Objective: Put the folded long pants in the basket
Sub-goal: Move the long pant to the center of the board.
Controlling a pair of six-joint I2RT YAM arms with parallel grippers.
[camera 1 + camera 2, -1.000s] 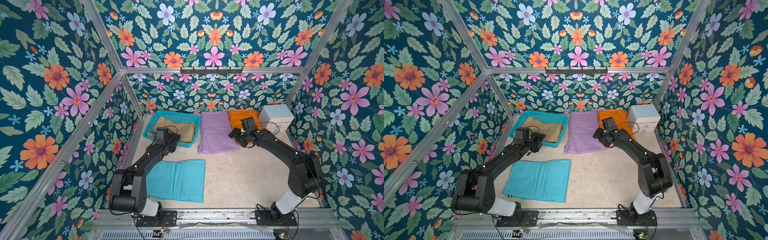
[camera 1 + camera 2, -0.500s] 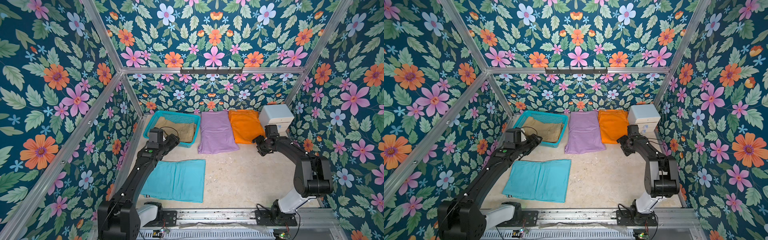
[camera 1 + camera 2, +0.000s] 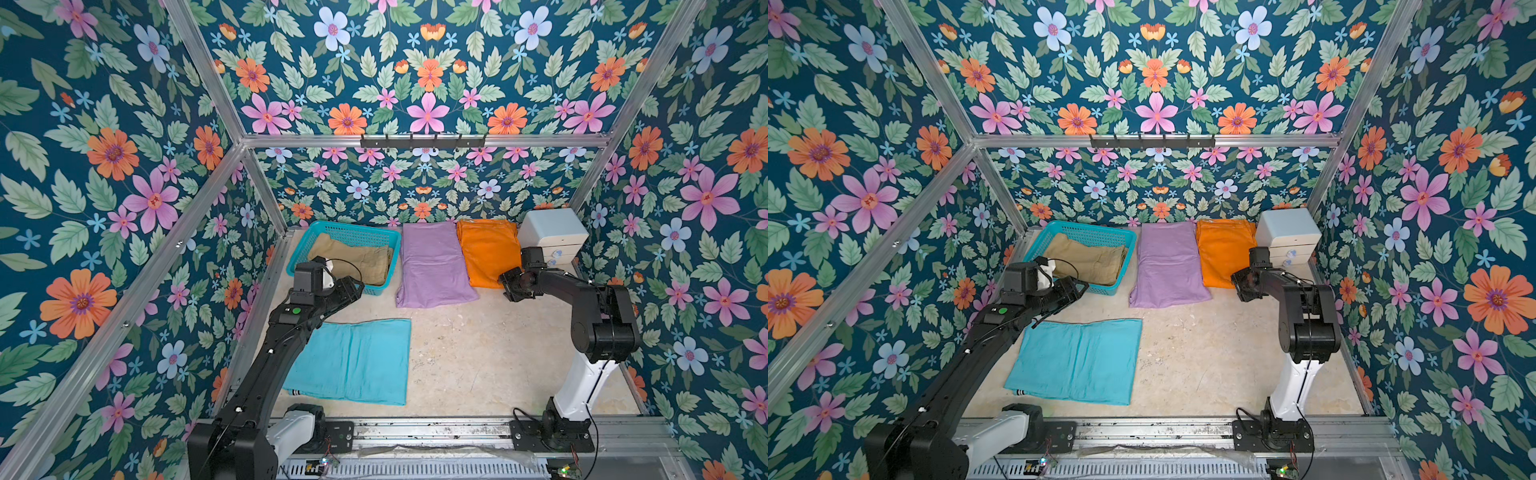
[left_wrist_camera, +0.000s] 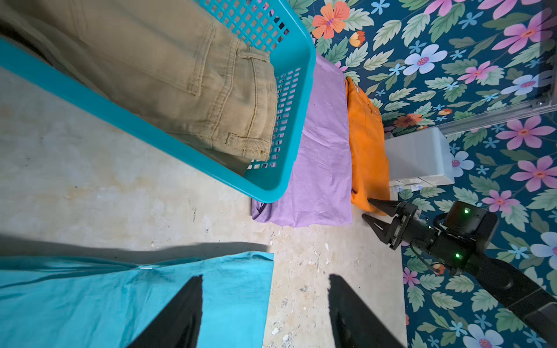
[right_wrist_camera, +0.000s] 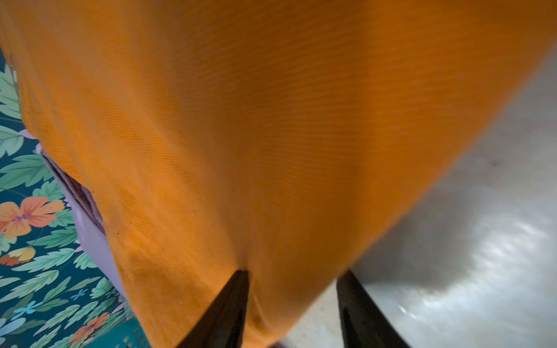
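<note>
The teal basket (image 3: 297, 254) (image 3: 1034, 249) (image 4: 150, 129) stands at the back left with khaki folded pants (image 3: 353, 259) (image 3: 1088, 262) (image 4: 180, 75) inside. Lilac pants (image 3: 432, 262) (image 3: 1167, 266) (image 4: 322, 150) and orange pants (image 3: 488, 253) (image 3: 1223, 253) (image 5: 241, 120) lie beside it; turquoise pants (image 3: 353, 361) (image 3: 1079, 361) (image 4: 90, 301) lie nearer the front. My left gripper (image 3: 357, 286) (image 4: 265, 286) hangs open and empty by the basket's front, over the turquoise pants' far edge. My right gripper (image 3: 505, 284) (image 4: 366, 208) (image 5: 295, 272) is open, straddling the orange pants' near corner.
A pale drawer box (image 3: 550, 232) (image 3: 1287, 228) (image 4: 416, 156) stands at the back right, close beside the orange pants and the right arm. Floral walls and metal frame posts close in the sides. Bare beige floor (image 3: 478, 353) lies between the turquoise pants and the right arm's base.
My right gripper left the gap between the lilac and orange pants, swung right, and now sits at the orange pants' near corner with narrower jaws. My left gripper stayed by the basket's front.
</note>
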